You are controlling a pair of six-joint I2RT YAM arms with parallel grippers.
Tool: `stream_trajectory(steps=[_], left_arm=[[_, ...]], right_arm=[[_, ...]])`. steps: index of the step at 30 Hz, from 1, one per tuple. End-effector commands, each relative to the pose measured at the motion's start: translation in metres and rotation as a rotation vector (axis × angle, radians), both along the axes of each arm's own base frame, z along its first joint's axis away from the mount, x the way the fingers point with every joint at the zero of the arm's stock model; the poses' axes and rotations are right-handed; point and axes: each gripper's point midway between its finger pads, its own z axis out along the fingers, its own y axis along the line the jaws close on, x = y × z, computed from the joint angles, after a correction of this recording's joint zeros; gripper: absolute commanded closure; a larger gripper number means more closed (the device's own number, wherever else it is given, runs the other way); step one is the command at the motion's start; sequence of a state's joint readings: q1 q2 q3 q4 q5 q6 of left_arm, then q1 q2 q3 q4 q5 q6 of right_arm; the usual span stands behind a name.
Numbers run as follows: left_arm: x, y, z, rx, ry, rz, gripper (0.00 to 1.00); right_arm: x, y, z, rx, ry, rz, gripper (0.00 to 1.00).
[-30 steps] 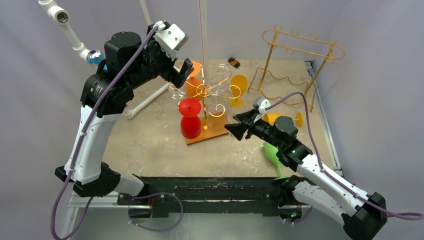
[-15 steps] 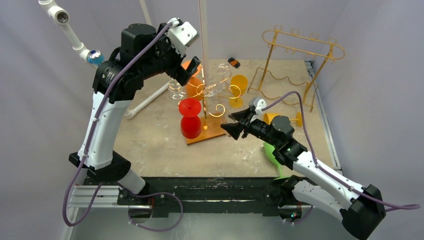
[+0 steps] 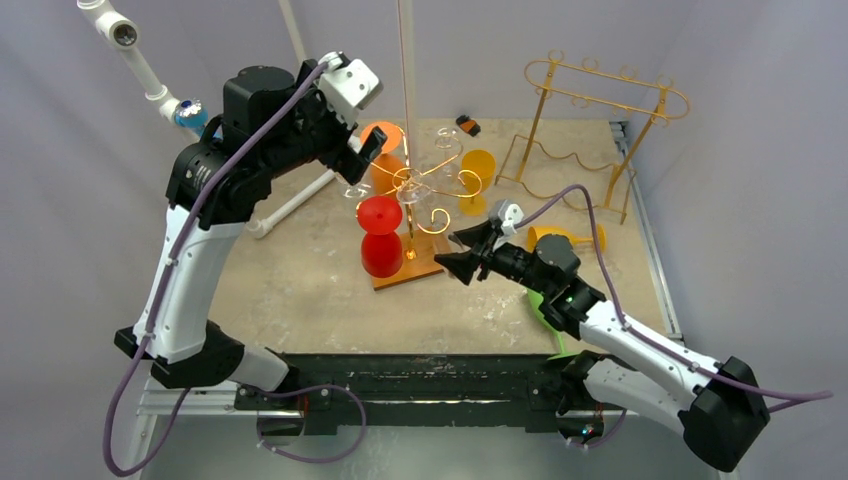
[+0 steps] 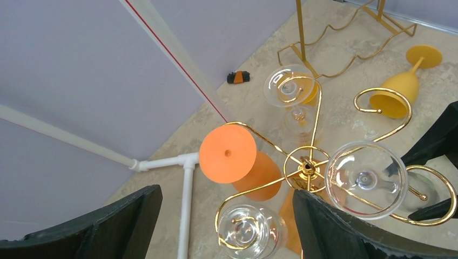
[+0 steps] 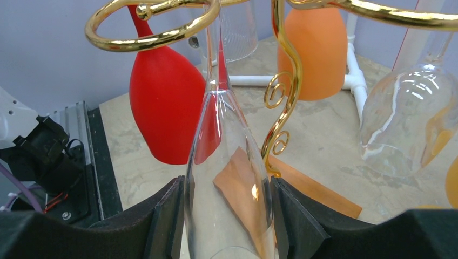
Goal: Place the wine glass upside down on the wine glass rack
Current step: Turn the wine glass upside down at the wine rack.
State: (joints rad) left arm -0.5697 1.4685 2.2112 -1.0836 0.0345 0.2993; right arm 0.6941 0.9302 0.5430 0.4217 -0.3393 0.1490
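Note:
My right gripper (image 5: 226, 216) is shut on the bowl of a clear wine glass (image 5: 227, 156), held upside down. Its stem rises past a gold loop (image 5: 151, 24) of the wine glass rack (image 3: 410, 180). From the left wrist view the glass's round foot (image 4: 364, 179) lies over a gold arm, beside the rack's centre post (image 4: 308, 167). My left gripper (image 4: 221, 232) hangs open high above the rack and holds nothing. In the top view the right gripper (image 3: 468, 255) sits at the right edge of the rack's wooden base (image 3: 420, 268).
Orange (image 4: 228, 154), red (image 3: 380, 235) and clear (image 4: 248, 232) glasses hang on the rack. A yellow glass (image 3: 560, 238) and a green one (image 3: 545, 305) lie on the table. A second gold rack (image 3: 600, 110) stands back right; white pipe (image 3: 300, 200) lies left.
The right gripper has carried the clear glass slightly leftward beside the rack. The left arm shifted slightly right over the rack, then drew back, staying open.

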Motion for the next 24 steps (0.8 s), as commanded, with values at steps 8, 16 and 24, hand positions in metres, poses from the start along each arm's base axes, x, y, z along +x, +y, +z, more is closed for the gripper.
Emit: stream_trajectory(steps=[8, 16, 24], left_arm=[[-0.002, 0.045, -0.014, 0.008, 0.034, 0.249, 0.0], [0.005, 0.043, -0.019, 0.022, 0.034, 0.255, 0.0], [0.01, 0.041, -0.022, 0.032, 0.029, 0.258, 0.0]], right_arm=[[-0.014, 0.008, 0.027, 0.111, -0.223, 0.061, 1.0], [-0.017, 0.005, 0.025, 0.133, -0.27, 0.06, 1.0], [-0.022, -0.004, 0.026, 0.172, -0.301, 0.034, 1.0]])
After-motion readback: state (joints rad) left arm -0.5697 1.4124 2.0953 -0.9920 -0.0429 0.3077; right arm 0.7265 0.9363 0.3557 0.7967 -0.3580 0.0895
